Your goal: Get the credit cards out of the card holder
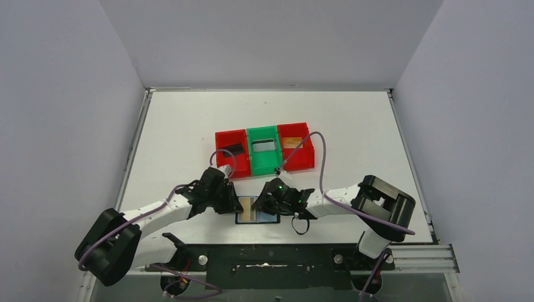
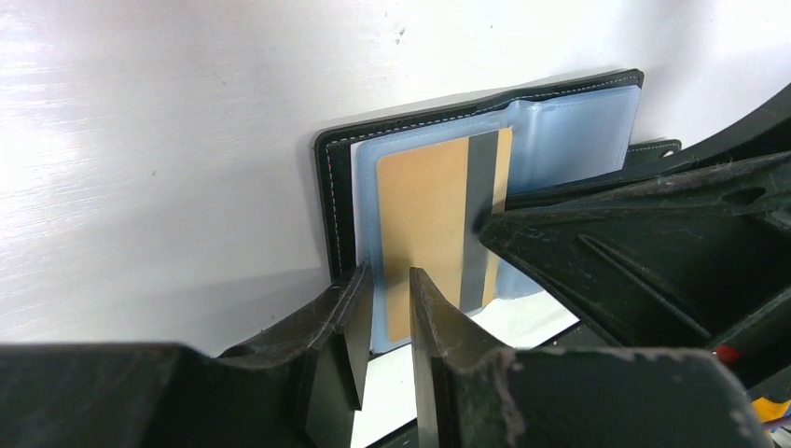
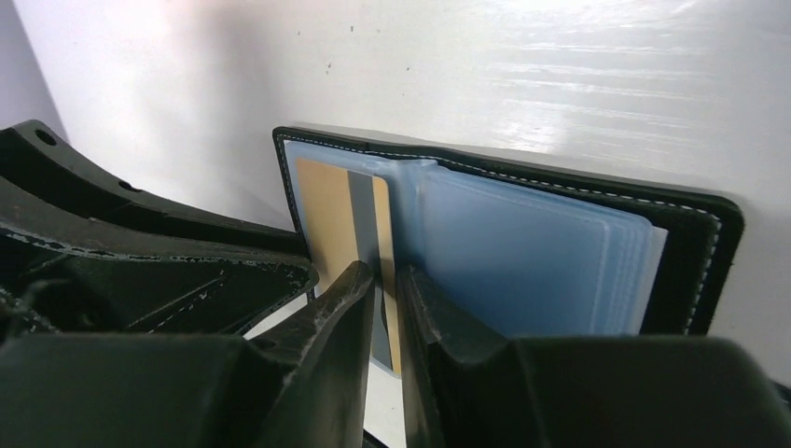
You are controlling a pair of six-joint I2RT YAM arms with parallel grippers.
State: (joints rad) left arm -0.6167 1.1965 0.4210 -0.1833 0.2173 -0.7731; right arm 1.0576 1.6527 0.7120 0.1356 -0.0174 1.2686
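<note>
- Lying open on the desk (image 1: 352, 119), the card holder (image 1: 257, 217) is sitting right between both tools.
- The left tool (image 2: 385, 308) and right tool (image 3: 387, 299) are standing almost closed around the orange-gold card (image 2: 424, 224); I cannot tell if either is pinching.
- It is looking thin, stiff and slippery, so pinching its bare edge is looking best.

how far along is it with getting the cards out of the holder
Looks partly done: a black card lies in the left red bin, a greyish card in the green bin, an orange-gold card in the right red bin. In hand: the left gripper and right gripper have narrow jaws at one gold card in the open card holder; a grip isn't clear. Left: pull that card out.
</note>
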